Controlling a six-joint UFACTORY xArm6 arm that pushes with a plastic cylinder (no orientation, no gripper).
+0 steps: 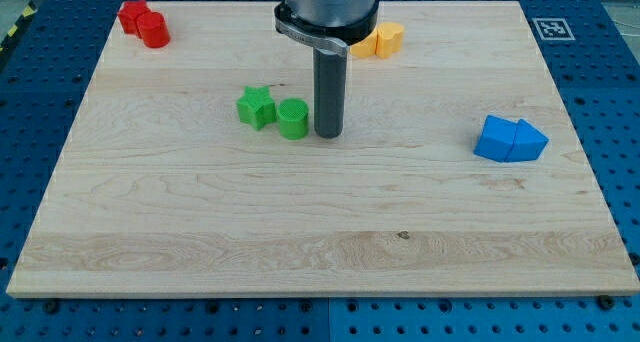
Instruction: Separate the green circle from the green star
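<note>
The green circle (293, 118) is a short cylinder standing just left of the board's centre, towards the view's top. The green star (256, 107) sits right beside it on its left, touching or nearly touching. My tip (328, 135) rests on the board just to the right of the green circle, a small gap from it. The rod rises straight up to the arm's grey flange at the view's top.
Two red blocks (143, 23) sit together at the top left corner. Two yellow blocks (380, 40) lie at the top, partly hidden behind the arm. Two blue blocks (510, 139) sit together at the right. The wooden board (320, 242) ends on a blue perforated table.
</note>
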